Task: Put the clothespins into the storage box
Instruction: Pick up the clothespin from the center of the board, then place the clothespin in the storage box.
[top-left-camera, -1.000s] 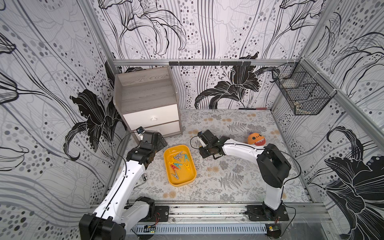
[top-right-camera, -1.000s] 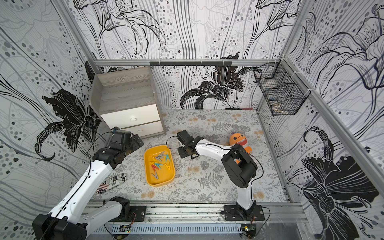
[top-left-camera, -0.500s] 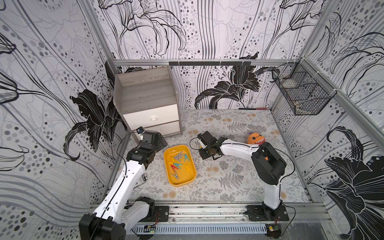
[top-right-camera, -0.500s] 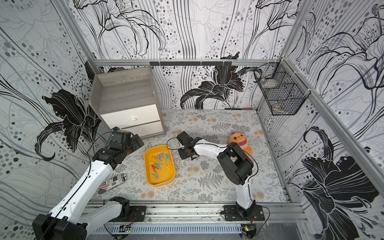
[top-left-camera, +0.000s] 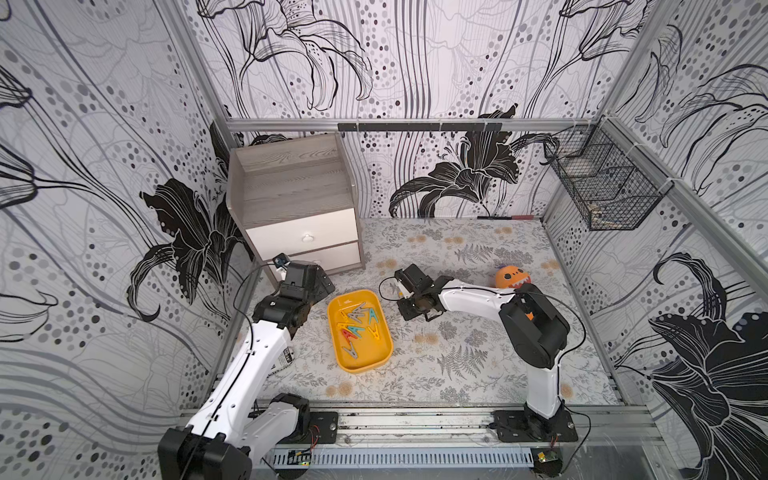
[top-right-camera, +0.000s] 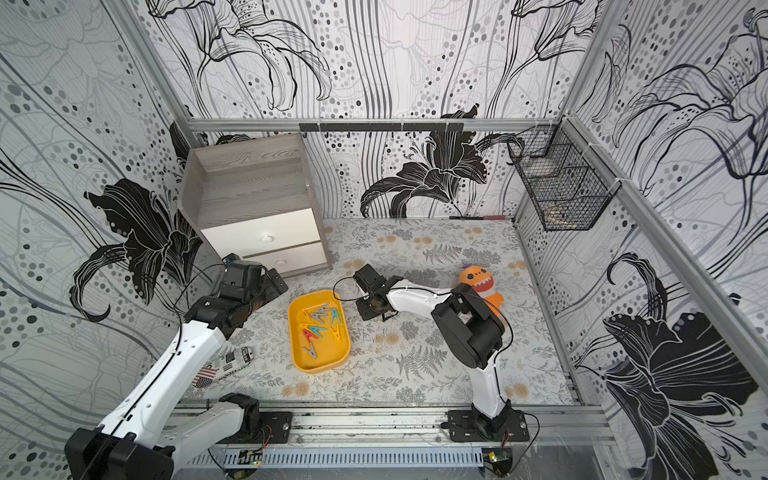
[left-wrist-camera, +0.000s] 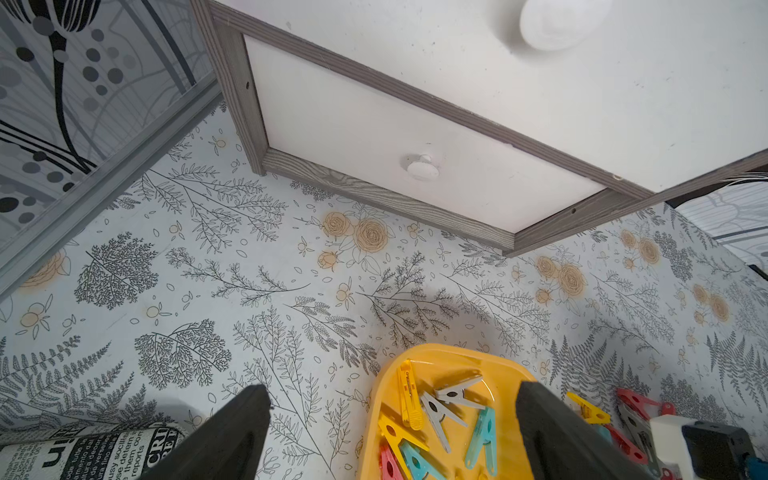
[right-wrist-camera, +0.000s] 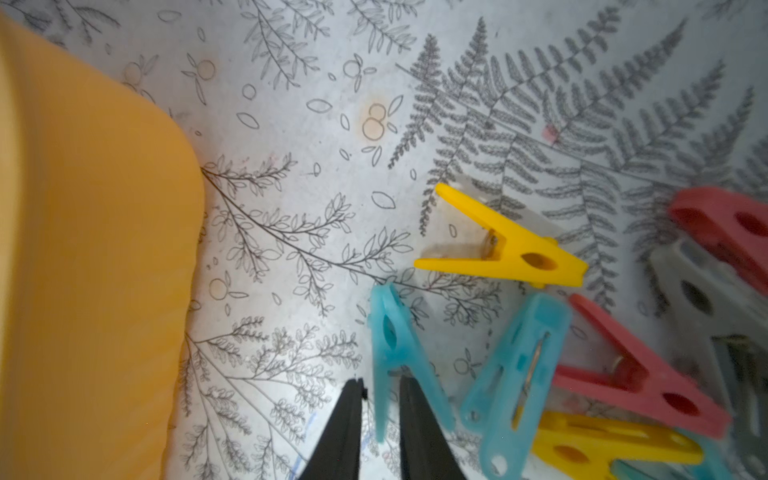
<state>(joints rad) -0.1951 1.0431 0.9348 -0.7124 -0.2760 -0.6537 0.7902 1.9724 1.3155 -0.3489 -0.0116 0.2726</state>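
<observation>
Your right gripper (right-wrist-camera: 381, 380) holds its fingers (right-wrist-camera: 349, 424) close together, not yet closed, on either side of one leg of a teal clothespin (right-wrist-camera: 392, 349). That pin sits at the edge of a loose heap of clothespins (right-wrist-camera: 631, 374) on the table (right-wrist-camera: 291, 187). The heap has yellow, teal, red and grey ones, some overlapping. It lies just beside the storage box (right-wrist-camera: 83, 249), apart from its wall. In both top views the right arm covers the heap, so you only see it from the wrist cameras.

Your left gripper (left-wrist-camera: 392, 397) hangs with its jaws spread wide, gripping nothing. It is over the table by the box's corner and close to the grey drawer cabinet (top-left-camera: 295, 187).

Inside the storage box, more clothespins lie flat in mixed colours, gathered toward the cabinet end. The end nearer the arm bases shows bare yellow floor. An orange plush toy (top-left-camera: 512, 276) stands beside the right arm's elbow.
</observation>
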